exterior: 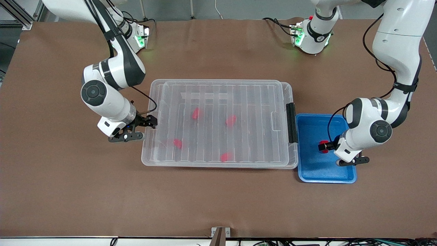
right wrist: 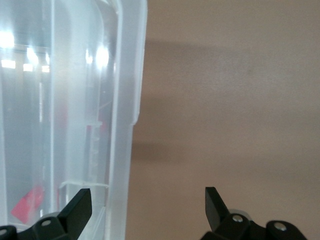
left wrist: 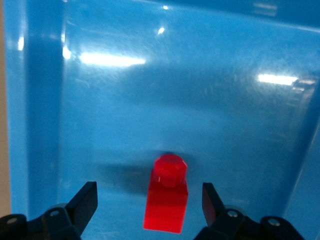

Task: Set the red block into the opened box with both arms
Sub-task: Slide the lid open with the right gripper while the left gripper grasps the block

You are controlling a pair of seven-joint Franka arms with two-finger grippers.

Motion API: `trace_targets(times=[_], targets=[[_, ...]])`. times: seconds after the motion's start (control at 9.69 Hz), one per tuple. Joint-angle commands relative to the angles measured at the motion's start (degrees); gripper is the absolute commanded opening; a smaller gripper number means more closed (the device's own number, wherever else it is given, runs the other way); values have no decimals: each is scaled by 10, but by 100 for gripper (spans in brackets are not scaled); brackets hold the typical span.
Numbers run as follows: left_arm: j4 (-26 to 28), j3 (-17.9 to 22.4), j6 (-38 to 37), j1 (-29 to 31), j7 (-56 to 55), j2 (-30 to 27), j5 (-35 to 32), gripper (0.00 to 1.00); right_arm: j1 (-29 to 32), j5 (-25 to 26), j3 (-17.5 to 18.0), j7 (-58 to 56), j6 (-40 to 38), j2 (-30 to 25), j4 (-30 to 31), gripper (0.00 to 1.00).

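The left end effector (exterior: 323,146) is down inside the shallow blue plastic tray (exterior: 315,169), which sits at the left arm's end of the tabletop (exterior: 218,201), just beside the latch end of the large clear plastic box (exterior: 218,164). In the left wrist view its two black fingers (left wrist: 85,200) stand spread on either side of the small bright red plastic block (left wrist: 167,200), with blue tray floor showing between each fingertip and the block, so nothing is pinched. The block rests on the tray floor, its narrower stub end pointing away from the wrist camera.

Over at the right arm's end, the right end effector (exterior: 152,121) sits at the short edge of the box, fingers spread; the right wrist view shows one finger (right wrist: 75,207) over the box's rim and the other (right wrist: 215,205) over bare brown tabletop. It grips nothing.

The ribbed see-through lid (exterior: 218,102) lies flat on the box, the black latch (exterior: 291,123) at the tray end. Four more red blocks (exterior: 195,113) show blurred through the lid, scattered well apart inside the box.
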State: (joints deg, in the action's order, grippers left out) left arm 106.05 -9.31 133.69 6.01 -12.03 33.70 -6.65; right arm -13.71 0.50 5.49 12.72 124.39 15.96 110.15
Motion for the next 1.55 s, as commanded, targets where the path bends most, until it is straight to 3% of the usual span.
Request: trace_targets(times=[0.0, 0.21, 0.52, 0.62, 0.93, 1.44], targets=[[1, -11, -22, 4, 31, 20, -10, 77, 21, 38, -1, 1, 6, -11, 15, 100], [1, -11, -23, 8, 53, 22, -8, 58, 33, 39, -4, -20, 2, -11, 16, 100], [0, -11, -24, 7, 53, 22, -7, 17, 80, 39, -6, -81, -33, -18, 22, 100], [-1, -11, -24, 7, 53, 22, -7, 11, 99, 39, -6, -111, -46, -21, 22, 100], [-7, -11, -39, 6, 53, 14, -7, 1, 145, 42, -10, -167, -79, -24, 16, 100], [-77, -105, -209, 3, -3, -133, 0, 0, 162, 45, -48, -241, -126, -23, -19, 100]])
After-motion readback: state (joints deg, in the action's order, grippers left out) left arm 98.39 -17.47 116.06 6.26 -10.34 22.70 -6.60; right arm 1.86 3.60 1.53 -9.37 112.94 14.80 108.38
